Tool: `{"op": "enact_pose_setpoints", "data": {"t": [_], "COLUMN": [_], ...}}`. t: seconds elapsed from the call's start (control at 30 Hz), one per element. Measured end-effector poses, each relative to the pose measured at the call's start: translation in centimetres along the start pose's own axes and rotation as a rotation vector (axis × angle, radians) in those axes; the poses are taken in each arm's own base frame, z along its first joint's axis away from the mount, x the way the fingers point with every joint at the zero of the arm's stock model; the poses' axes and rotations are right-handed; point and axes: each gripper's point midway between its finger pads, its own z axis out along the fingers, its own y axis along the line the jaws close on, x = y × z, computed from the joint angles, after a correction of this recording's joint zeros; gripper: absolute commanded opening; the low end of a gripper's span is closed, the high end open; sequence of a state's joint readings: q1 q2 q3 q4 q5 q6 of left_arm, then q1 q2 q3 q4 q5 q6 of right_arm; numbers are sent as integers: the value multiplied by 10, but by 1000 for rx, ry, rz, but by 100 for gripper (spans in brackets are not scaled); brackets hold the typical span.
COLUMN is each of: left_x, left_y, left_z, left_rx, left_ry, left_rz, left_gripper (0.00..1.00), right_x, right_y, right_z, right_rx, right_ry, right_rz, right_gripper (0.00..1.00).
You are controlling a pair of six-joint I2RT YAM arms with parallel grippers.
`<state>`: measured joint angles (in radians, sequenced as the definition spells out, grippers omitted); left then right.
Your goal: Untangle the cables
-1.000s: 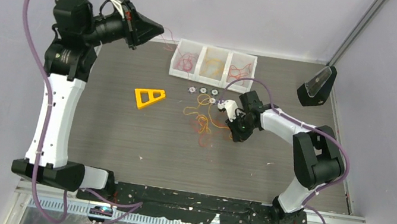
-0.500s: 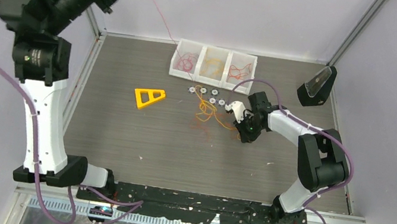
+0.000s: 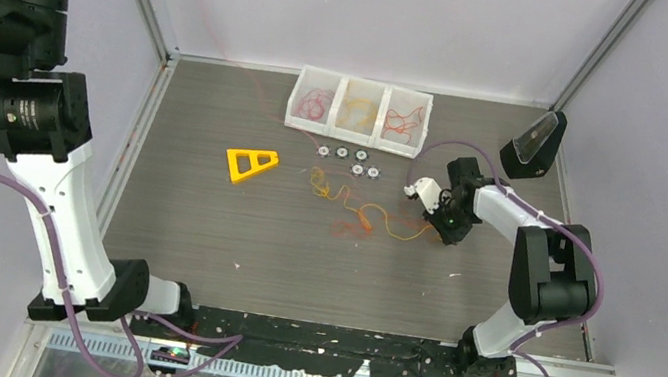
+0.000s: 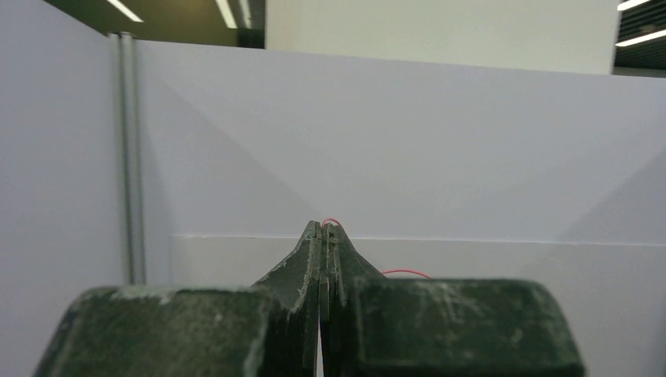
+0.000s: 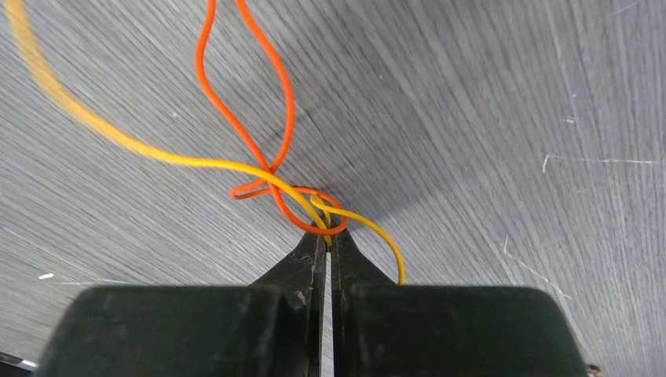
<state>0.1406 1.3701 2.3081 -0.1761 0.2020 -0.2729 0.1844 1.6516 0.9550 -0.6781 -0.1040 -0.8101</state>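
Cables [image 3: 361,215]: a loose yellow and orange tangle is lying on the table [image 3: 202,228] near its middle, stretching from just below the discs [image 3: 342,152] rightward to the right gripper [image 3: 450,229]. The right gripper is pressing low over the table at the tangle's right end. In the right wrist view its fingers [image 5: 302,263] are closing tightly on a knot. There the yellow cable [image 5: 196,162] and the orange cable [image 5: 287,102] are crossing and looping around each other right at the fingertips.

The left arm is reaching high at the far left, and its gripper is leaving the top view's edge. In the left wrist view the left gripper [image 4: 326,236] is facing the wall [image 4: 440,149]. Its fingers are pinching together on the red cable [image 4: 331,221], which is showing as a small loop at the tips and an arc just to the right. In the top view a faint red line is slanting from the upper left down toward the bin [image 3: 356,135].

The bin, at the table's far side, is holding more cables in three compartments: red at left, yellow-orange in the middle, red at right. The yellow frame [image 3: 235,163] is lying left of the tangle, apart from it.
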Motion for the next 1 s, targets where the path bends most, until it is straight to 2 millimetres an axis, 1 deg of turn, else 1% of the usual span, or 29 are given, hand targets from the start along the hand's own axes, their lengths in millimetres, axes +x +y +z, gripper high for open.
{"op": "enact_pose_setpoints", "data": {"t": [0.1, 0.13, 0.17, 0.2, 0.23, 0.27, 0.3, 0.37, 0.47, 0.5, 0.57, 0.6, 0.63, 0.7, 0.83, 0.93, 1.0], "left_x": [-10, -12, -13, -13, -11, -7, -1, 15, 40, 49, 60, 63, 64, 62, 48, 41, 38], "left_y": [26, 31, 35, 36, 33, 27, 21, 1, -17, -21, -25, -27, -30, -36, -54, -68, -81], "left_z": [3, 4, 4, 4, 4, 3, 2, 0, -2, -3, -2, -2, -2, -3, -6, -9, -12], "left_rx": [-116, -138, -153, -151, -132, -101, -69, 42, 148, 173, 204, 219, 236, 268, 356, 416, 469], "left_ry": [-38, -46, -50, -48, -46, -34, -18, 18, 77, 101, 130, 139, 142, 140, 119, 109, 105], "left_rz": [58, 68, 78, 78, 69, 49, 29, -44, -134, -158, -187, -203, -211, -229, -276, -301, -325], "left_gripper": [0, 0, 0, 0, 0, 0, 0, 0, 0, 0, 0, 0, 0, 0, 0, 0, 0], "right_x": [5, 5, 5, 5, 5, 6, 6, 5, -7, -18, -49, -64, -82, -116, -176, -214, -249], "right_y": [-2, -3, -3, -3, -2, 0, 3, 16, 34, 37, 34, 30, 27, 22, 26, 37, 52], "right_z": [-1, -1, -1, -1, -1, -2, -3, -6, -22, -31, -57, -70, -87, -126, -206, -246, -274], "right_rx": [2, -1, -5, -8, -16, -27, -48, -124, -242, -273, -302, -298, -294, -279, -249, -247, -265], "right_ry": [33, 40, 46, 49, 47, 53, 54, 42, -4, -39, -146, -204, -277, -430, -737, -910, -1041], "right_rz": [-13, -13, -14, -15, -18, -21, -16, -2, 28, 39, 53, 50, 47, 40, 42, 23, -6], "right_gripper": [6, 10, 16, 34, 50, 57, 68, 78, 86, 88, 91, 93, 96, 98, 99, 96, 95]}}
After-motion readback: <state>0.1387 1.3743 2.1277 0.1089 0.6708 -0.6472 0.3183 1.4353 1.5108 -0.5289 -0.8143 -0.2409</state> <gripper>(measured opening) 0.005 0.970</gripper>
